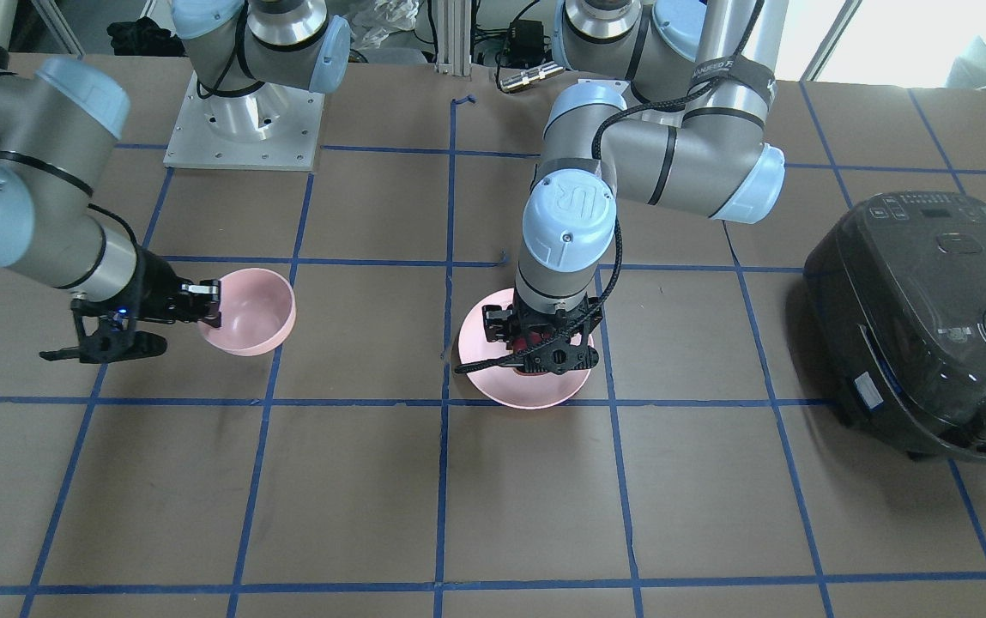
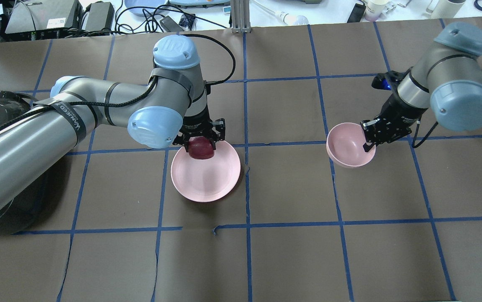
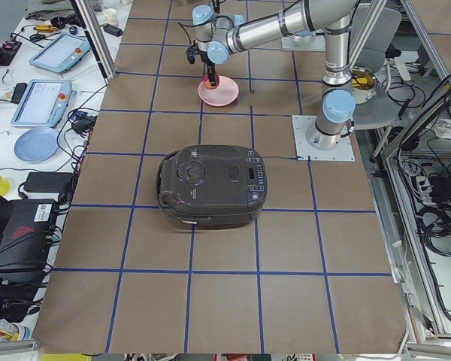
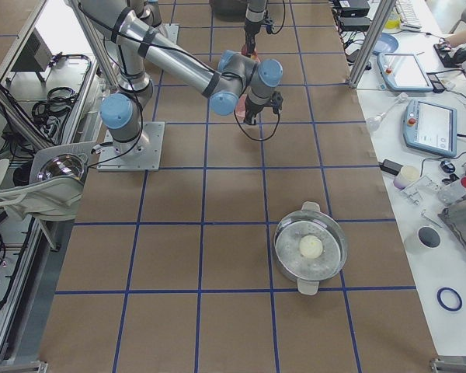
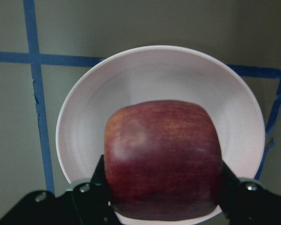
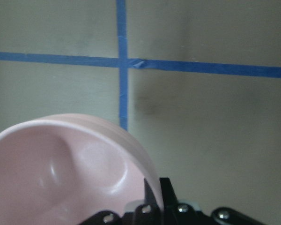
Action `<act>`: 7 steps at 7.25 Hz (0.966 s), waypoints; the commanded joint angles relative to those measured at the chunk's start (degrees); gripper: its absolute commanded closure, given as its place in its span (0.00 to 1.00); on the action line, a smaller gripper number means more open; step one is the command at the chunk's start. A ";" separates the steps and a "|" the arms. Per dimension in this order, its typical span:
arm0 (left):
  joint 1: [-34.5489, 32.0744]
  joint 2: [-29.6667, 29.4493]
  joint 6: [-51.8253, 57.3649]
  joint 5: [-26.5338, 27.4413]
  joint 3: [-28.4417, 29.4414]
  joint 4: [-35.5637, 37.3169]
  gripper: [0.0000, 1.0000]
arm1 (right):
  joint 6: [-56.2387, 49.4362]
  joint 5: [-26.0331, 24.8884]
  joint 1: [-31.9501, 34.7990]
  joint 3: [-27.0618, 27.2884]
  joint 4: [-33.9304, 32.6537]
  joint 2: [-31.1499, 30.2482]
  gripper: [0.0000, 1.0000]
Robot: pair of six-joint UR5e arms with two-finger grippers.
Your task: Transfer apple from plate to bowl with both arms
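The dark red apple (image 2: 201, 149) is held between the fingers of my left gripper (image 2: 201, 144), which is shut on it. It hangs over the flat pink plate (image 2: 207, 180). In the left wrist view the apple (image 5: 161, 159) fills the middle, with the plate (image 5: 131, 79) below it. My right gripper (image 2: 368, 136) is shut on the rim of the small pink bowl (image 2: 347, 147), which is tilted. The bowl (image 1: 257, 305) and the right gripper (image 1: 211, 305) show at the left of the front view. The plate (image 1: 493, 378) is at the centre there.
A black rice cooker (image 1: 930, 318) stands on the robot's left side of the table. A metal pot (image 4: 311, 249) with a white object inside sits far out on the robot's right. Blue tape lines cross the brown table. The right arm's base plate (image 1: 244, 120) is at the back.
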 commanded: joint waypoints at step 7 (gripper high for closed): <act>-1.92 -0.09 -8.34 -2.25 2.17 -0.35 1.00 | 13.92 1.79 15.40 7.32 -14.23 3.25 1.00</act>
